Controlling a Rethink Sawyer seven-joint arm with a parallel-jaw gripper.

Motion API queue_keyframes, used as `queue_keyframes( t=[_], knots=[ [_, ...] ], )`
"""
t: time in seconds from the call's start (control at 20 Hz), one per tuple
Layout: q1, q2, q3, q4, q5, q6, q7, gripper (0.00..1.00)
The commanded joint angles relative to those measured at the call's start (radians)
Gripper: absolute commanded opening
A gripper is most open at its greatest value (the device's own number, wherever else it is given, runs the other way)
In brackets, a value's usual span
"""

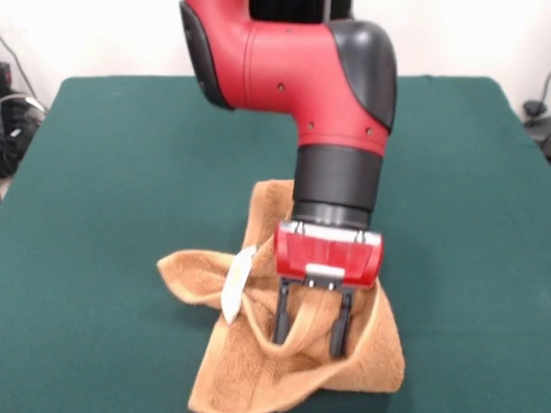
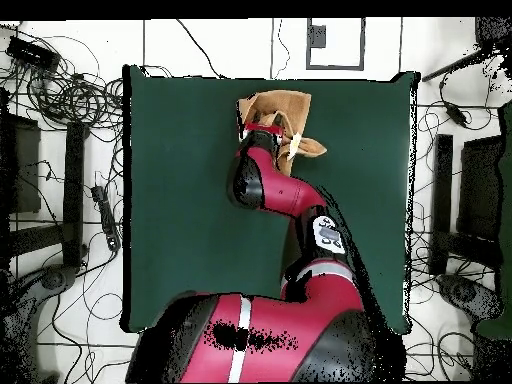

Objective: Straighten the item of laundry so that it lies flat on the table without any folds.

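White tag [image 1: 237, 284] at 9 o'clock of the gripper [image 1: 312, 337], whose fingers stand spread, tips down on the crumpled orange-tan towel [image 1: 258, 374] heaped at the green desk's [image 1: 112, 172] 6 o'clock edge, front view.

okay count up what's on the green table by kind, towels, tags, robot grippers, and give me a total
Towels: 1, the orange-tan towel, crumpled with folds.
Tags: 1, the white tag on the towel.
Grippers: 1, the gripper, fingers apart, down on the towel.
Total: 3, all on the green table.
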Motion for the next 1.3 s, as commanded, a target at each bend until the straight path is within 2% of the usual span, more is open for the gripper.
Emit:
queue_keyframes(
  t=[0.05, 0.6, 1.3],
  knots=[
    [0.037, 0.107, 0.090, -0.184, 0.089, 0.118, 0.130, 1.00],
    [0.031, 0.120, 0.092, -0.181, 0.059, 0.110, 0.166, 1.00],
    [0.036, 0.118, 0.080, -0.160, 0.066, 0.143, 0.166, 1.00]
  ],
)
